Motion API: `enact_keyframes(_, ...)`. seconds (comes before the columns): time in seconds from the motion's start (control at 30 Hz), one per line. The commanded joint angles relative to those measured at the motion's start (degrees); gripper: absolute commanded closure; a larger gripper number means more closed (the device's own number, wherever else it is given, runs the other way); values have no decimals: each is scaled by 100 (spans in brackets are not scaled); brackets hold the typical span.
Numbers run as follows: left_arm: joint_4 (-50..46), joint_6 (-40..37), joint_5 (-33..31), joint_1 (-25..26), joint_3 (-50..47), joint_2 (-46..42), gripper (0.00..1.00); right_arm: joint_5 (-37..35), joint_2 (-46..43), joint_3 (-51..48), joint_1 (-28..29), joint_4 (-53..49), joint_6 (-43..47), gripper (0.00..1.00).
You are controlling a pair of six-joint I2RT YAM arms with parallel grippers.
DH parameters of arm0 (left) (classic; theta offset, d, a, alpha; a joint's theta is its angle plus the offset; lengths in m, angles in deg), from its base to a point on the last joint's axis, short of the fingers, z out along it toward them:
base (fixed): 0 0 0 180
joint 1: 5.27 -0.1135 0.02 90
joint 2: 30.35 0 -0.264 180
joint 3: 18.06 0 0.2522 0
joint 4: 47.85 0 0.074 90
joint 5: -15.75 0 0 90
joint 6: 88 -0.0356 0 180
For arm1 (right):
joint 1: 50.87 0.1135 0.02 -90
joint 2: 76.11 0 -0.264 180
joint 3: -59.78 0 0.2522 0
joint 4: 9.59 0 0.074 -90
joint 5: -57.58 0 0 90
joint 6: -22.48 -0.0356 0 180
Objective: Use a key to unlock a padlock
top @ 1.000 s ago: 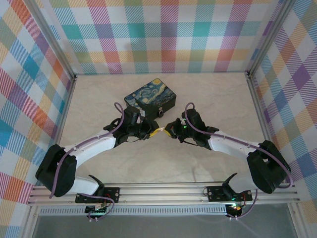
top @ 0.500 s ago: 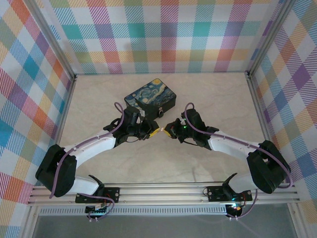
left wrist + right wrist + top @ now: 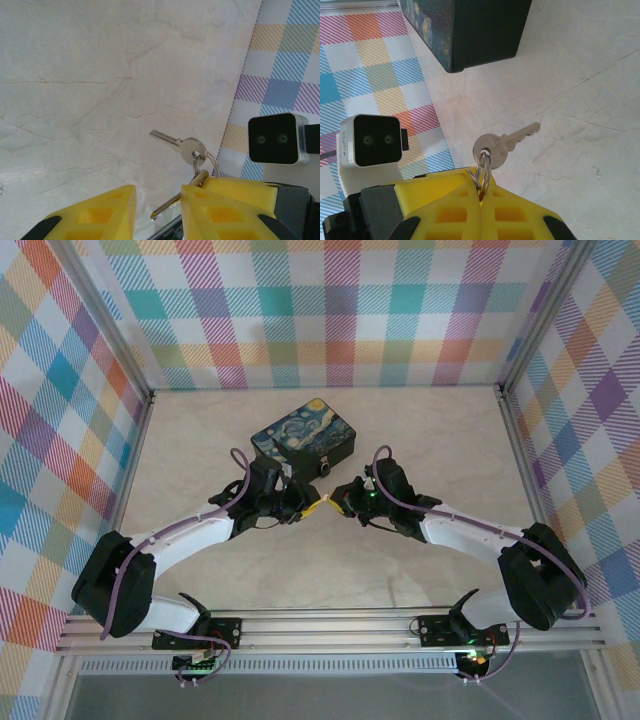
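While both arms reach in from the near edge, the pale marbled worktop (image 3: pixel 420 440) carries a black box (image 3: pixel 305 438) with a blue-and-yellow painted lid, set at its middle toward the far side. The left arm (image 3: pixel 190 535) and the right arm (image 3: pixel 470 532) bend toward each other. The left gripper (image 3: pixel 308 506) and the right gripper (image 3: pixel 338 502) meet tip to tip just near of the box.

In the left wrist view, the left gripper's yellow fingers (image 3: pixel 100 212) stand a narrow way apart and clamp nothing. The tip of a second key (image 3: pixel 167 206) pokes into the gap, against the right-hand finger.

In the right wrist view, the right gripper's fingers (image 3: pixel 445 210) are pressed together on a key ring (image 3: pixel 484 167).

The padlock (image 3: pixel 326 469), a tiny dark block with a silvery bit, sits against the near right side of the box, just far of the two grippers.

The key (image 3: pixel 506 141) hangs from the ring above the worktop, its blade pointing away from the fingers, near the box's corner.
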Motion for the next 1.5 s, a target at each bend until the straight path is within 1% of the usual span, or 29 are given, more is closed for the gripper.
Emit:
enact_keyframes(0.0,261,147,129,-59,-81,-71,71,126,109,117,50,313,-114,100)
enact_keyframes(0.07,223,130,98,-65,-81,-101,72,134,118,128,59,328,-115,100)
enact_keyframes(0.4,238,114,97,-73,-117,-137,87,136,127,107,75,351,-160,100)
enact_keyframes(0.53,140,23,50,-73,-110,-169,100,143,126,127,82,332,-134,100)
enact_keyframes(0.67,-64,-240,4,-81,-43,-199,100,161,110,84,82,321,-97,100)
enact_keyframes(0.73,-314,-510,-63,-97,41,-215,100,162,52,23,80,270,-32,94)
enact_keyframes(0.8,-488,-792,2,-145,116,-219,100,135,-81,-70,65,127,145,81)
enact_keyframes(0.93,-791,-1426,354,-240,338,-200,100,196,-539,-202,-113,-632,965,60)
enact_keyframes(0.97,-933,-1637,431,-240,421,-178,100,307,-655,-247,-204,-799,1211,56)
enact_keyframes(1.03,-1165,-2030,618,-249,582,-122,100,620,-846,-307,-490,-1008,1853,51)
enact_keyframes(1.1,-1272,-2369,935,-251,735,-40,100,976,-975,-311,-738,-1190,2706,50)
enact_keyframes(1.2,-1336,-2766,1422,-249,914,113,100,1703,-1018,-371,-1009,-1031,3817,52)
enact_keyframes(1.27,-1422,-3000,1648,-249,1035,196,100,2212,-937,-351,-1157,-839,4271,52)
enact_keyframes(1.37,-1575,-3294,1835,-240,1169,249,100,2906,-845,-326,-1271,-340,4538,53)
enact_keyframes(1.47,-1629,-3376,1896,-240,1202,218,100,3309,-751,-228,-1276,-208,4841,53)
